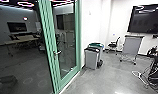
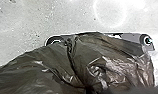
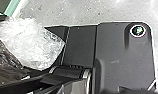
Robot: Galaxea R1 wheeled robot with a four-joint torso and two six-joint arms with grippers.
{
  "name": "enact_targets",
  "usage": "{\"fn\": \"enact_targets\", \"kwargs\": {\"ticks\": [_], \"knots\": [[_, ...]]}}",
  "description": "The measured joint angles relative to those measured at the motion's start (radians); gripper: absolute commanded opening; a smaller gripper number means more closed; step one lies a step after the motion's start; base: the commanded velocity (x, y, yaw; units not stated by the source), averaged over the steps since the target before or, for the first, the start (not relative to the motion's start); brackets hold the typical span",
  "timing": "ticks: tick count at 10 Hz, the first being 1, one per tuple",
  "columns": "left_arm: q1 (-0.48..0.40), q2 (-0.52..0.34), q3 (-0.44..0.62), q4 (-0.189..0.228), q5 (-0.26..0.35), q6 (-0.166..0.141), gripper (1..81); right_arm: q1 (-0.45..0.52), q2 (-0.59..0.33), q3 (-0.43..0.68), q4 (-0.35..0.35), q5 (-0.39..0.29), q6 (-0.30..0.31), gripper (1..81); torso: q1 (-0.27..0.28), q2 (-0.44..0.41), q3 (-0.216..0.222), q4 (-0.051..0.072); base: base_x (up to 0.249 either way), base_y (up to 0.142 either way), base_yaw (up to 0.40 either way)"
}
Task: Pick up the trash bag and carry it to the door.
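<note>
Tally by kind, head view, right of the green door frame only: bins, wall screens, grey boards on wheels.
Bins: 2
Wall screen: 1
Grey board on wheels: 1
Total: 4

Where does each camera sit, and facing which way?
Head view: high on the robot, facing forward and down toward the green-framed door and bins.
Left wrist view: left arm, facing down on the dark bag; robot's plate shows.
Right wrist view: right arm, facing down; clear plastic, plate, jointed bar.
Wrist views share plate and floor.
</note>
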Motion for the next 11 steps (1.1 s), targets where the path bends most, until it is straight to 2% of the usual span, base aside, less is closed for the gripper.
{"fn": "enact_targets", "kwargs": {"ticks": [11], "knots": [[0.0, 0.0, 0.0, 0.0, 0.0, 0.0, 1.0, 0.0, 0.0, 0.0, 0.0, 0.0, 0.0, 81.1, 0.0, 0.0, 0.0, 0.0, 0.163, 0.0, 0.0]]}}
